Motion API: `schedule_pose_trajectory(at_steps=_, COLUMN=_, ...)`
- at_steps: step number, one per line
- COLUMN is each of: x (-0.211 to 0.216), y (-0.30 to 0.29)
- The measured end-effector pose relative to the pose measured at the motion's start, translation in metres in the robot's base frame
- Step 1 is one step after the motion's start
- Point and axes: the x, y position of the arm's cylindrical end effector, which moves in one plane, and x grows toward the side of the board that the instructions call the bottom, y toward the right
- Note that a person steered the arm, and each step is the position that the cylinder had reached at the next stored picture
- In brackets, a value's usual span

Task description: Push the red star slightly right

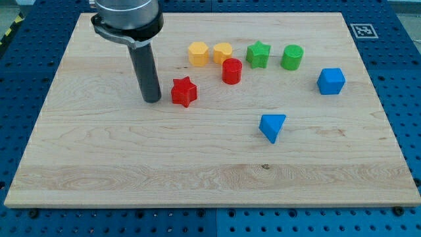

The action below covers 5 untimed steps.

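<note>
Camera view: my tip (152,101), plain rod, no tool, beside red star (184,91).

A pale wooden board (197,164) with a fine lengthwise grain is seen on a blue perforated table (408,79). Red is shown by the star (184,91) and a cylinder (231,70), yellow by a hexagonal and a heart-shaped block, green by a star (258,54) and a cylinder (292,57), blue by a cube (331,81) and a triangular block (272,126). The rod (146,72) is dark grey. A black-and-white marker (362,29) is printed at the board's upper right.
</note>
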Motion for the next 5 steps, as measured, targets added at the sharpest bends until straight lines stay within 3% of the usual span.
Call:
schedule_pose_trajectory(at_steps=3, x=-0.001, y=0.064)
schedule_pose_trajectory(at_steps=5, x=-0.001, y=0.076)
